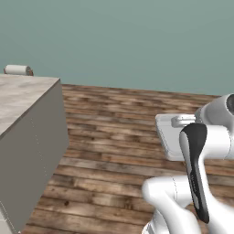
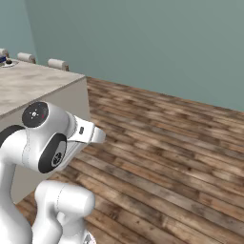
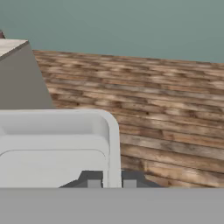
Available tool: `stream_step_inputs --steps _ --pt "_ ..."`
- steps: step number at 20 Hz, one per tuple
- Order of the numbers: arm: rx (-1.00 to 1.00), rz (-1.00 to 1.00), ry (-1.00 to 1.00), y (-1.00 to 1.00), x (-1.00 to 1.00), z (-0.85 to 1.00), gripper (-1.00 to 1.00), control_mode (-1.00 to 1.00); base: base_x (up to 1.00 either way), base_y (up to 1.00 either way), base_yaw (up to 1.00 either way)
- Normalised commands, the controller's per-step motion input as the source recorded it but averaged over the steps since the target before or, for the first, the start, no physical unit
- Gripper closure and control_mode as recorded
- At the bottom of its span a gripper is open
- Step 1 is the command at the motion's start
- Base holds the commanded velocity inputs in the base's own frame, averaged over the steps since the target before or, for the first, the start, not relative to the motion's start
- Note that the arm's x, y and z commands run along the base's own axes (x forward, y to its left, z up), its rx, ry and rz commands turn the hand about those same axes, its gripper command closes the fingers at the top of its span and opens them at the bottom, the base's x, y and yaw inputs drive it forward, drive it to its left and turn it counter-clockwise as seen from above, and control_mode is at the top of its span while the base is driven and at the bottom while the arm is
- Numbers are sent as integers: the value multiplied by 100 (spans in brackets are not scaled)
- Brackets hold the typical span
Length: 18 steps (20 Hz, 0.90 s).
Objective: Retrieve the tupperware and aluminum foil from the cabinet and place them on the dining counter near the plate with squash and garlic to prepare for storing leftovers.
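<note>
My gripper [image 3: 111, 183] is shut on the rim of the tupperware [image 3: 57, 144], a pale grey shallow container with rounded corners. From the left base view the tupperware [image 1: 170, 139] hangs in the air over the wooden floor, held at its upper edge by the gripper [image 1: 179, 122]. The dining counter [image 1: 23, 91] stands to the left of it, a short way off, with its pale marbled top [image 2: 33, 83] and its grey side wall [image 3: 22, 83]. The aluminum foil is on the counter, and the cabinet is out of view.
Wooden plank floor [image 2: 167, 157] spreads ahead and to the right, up to a teal wall [image 1: 128, 41]. Stool cushions [image 1: 18, 70] [image 2: 58, 64] line the counter's far side. A small dish-like thing [image 2: 5, 61] sits at the counter's far left, too small to tell.
</note>
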Motion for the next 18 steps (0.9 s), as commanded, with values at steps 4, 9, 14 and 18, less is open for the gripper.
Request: stream_step_inputs --steps 4,9,14,18 --pt "0 0 0 0 0 0 100 100 100 -11 40" --pt "0 0 0 0 0 0 100 100 100 -49 29" --pt "0 0 0 0 0 0 100 100 100 -48 29" --pt "0 0 0 0 0 0 100 100 100 -38 32"
